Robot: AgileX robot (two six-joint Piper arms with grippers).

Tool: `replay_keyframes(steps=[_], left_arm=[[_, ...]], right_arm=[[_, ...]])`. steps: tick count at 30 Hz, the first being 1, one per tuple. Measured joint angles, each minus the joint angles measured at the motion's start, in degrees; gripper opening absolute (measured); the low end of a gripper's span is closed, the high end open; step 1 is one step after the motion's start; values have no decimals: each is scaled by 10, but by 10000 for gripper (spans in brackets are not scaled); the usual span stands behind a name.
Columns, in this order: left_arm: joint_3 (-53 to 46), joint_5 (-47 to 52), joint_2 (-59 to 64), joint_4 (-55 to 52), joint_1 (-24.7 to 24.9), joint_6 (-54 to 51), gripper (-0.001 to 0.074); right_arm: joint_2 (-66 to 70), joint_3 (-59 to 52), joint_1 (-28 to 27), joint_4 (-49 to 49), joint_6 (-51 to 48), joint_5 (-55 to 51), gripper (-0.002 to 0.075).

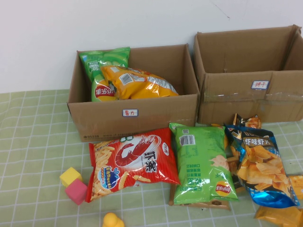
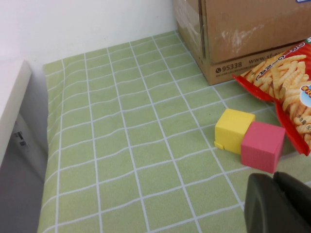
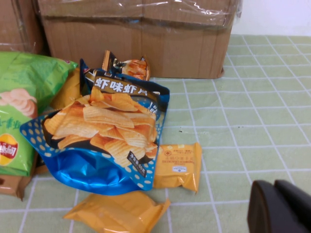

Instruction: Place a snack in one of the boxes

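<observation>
The taped carton (image 1: pixel 251 85) shows no contents; the plain-fronted box (image 1: pixel 132 113) holds a green bag (image 1: pixel 102 66) and a yellow bag (image 1: pixel 137 82). The red shrimp-stick bag (image 1: pixel 132 161) lies flat on the tablecloth (image 1: pixel 33 142) just before that box. The left gripper (image 2: pixel 279 206) and right gripper (image 3: pixel 282 208), each cut off at its wrist view's edge, hover well above the table with jaws pressed together, empty.

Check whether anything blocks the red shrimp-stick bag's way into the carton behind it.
Nothing visible blocks it. The red shrimp-stick bag lies flat against the carton's front wall; chip bags fill the carton's left side, leaving room on the right. Left gripper and right gripper sit shut, away from the bag.
</observation>
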State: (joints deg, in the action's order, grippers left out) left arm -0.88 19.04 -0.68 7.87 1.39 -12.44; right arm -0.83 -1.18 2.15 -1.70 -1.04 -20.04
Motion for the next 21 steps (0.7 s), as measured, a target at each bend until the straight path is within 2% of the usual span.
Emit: replay_keyframes(steps=[21], left_arm=[[0,0,0,12,0,-4,-2]], right_arm=[[0,0,0,0,-5,0,-2]])
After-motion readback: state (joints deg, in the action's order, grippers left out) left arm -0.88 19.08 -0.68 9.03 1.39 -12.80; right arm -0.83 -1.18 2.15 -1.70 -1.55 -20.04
